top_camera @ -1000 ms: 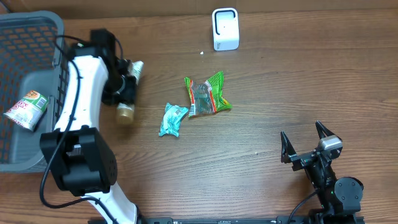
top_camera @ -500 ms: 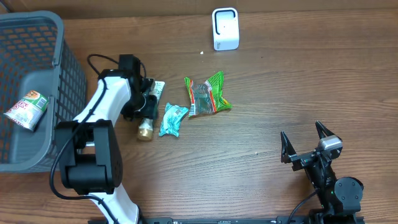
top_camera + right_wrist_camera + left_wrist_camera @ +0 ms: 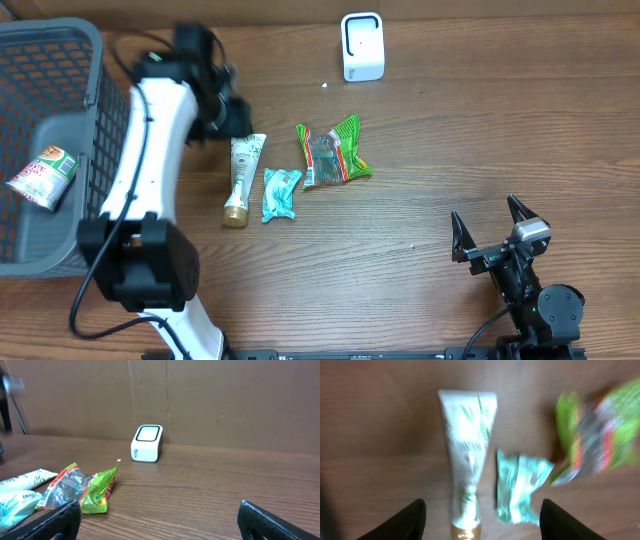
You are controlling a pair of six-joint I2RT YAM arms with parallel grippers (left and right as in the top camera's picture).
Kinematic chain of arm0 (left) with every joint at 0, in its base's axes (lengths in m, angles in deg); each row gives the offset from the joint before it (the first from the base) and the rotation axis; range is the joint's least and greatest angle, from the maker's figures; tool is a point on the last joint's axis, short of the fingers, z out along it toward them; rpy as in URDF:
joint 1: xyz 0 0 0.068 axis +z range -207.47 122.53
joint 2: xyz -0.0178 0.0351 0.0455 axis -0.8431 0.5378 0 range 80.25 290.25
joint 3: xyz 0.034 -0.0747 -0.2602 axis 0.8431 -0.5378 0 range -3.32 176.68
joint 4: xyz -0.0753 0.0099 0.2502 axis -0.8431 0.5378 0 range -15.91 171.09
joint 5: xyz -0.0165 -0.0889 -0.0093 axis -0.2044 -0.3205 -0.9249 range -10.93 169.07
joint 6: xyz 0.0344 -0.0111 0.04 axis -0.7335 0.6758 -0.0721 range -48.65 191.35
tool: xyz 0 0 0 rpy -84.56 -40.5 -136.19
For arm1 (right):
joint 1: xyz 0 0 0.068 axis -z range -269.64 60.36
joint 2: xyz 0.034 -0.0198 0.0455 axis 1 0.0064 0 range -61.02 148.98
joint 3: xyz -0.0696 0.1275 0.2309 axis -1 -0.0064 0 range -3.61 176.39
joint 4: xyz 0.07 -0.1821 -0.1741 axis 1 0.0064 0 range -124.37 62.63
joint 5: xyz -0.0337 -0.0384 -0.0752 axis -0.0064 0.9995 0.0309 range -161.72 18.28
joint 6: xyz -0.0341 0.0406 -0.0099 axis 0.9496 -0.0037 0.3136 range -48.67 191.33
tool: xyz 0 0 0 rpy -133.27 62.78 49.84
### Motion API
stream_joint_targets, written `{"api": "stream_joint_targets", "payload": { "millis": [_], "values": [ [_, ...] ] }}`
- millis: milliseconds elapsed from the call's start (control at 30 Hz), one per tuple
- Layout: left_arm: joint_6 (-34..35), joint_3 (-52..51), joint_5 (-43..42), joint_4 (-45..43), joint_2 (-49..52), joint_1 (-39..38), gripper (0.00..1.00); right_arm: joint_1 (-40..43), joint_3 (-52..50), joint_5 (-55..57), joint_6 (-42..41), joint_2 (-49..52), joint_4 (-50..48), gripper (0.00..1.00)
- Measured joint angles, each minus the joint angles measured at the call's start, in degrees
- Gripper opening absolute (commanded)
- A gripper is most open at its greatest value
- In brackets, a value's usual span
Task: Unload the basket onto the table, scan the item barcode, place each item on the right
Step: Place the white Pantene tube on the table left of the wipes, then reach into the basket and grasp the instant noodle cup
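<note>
The tabletop is brown wood grain. Nearest the robot's base, the right claw is held well up over bare wood at the right, its two fingers spread wide with nothing between them.

Farther in, three loose items lie left of centre. One white tube has its gold cap toward the near edge and its flat crimped end pointing away. One teal packet lies just beside the tube, on its right. One green snack bag lies a little beyond and to the right of the packet.

The left claw is above the tube's far end, fingers apart and pinching nothing; the tube lies free on the wood. At the far left stands one grey mesh basket with one snack packet lying in it. At the far edge, well apart from the tube, sits one white scanner.

The right wrist view and the overhead both show the brown cardboard wall behind the scanner. Only the overhead shows the basket and its contents. The left wrist view, though blurred, shows leafy print on the tube and dark stripes on the packet.
</note>
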Motion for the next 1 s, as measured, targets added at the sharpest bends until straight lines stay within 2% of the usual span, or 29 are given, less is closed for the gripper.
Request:
{"api": "stream_joint_targets", "payload": {
  "millis": [233, 433, 667, 733, 767, 833, 1000],
  "values": [
    [5.3, 27.4, 1.8, 11.3, 0.0, 8.5, 0.67, 0.0, 0.0, 0.0, 0.0, 0.0, 0.0, 1.00],
    [10.1, 38.3, 4.5, 13.7, -0.2, 20.6, 0.73, 0.0, 0.0, 0.0, 0.0, 0.0, 0.0, 1.00],
    [14.6, 36.5, 6.0, 14.1, -0.3, 34.0, 0.75, 0.0, 0.0, 0.0, 0.0, 0.0, 0.0, 1.00],
    [15.4, 34.2, 6.4, 12.7, -0.3, 36.6, 0.79, 0.0, 0.0, 0.0, 0.0, 0.0, 0.0, 1.00],
    [15.5, 32.4, 6.5, 11.1, -0.3, 37.8, 0.86, 0.0, 0.0, 0.0, 0.0, 0.0, -0.1, 1.00],
    [14.1, 29.2, 6.6, 6.5, -0.3, 39.1, 0.89, 0.0, 0.0, 0.0, 0.0, 0.0, 0.0, 1.00],
    [4.9, 20.5, 6.9, -1.6, 0.1, 39.5, 0.95, 0.0, 0.0, 0.0, 0.0, 0.0, 0.0, 1.00]
  ]
}}
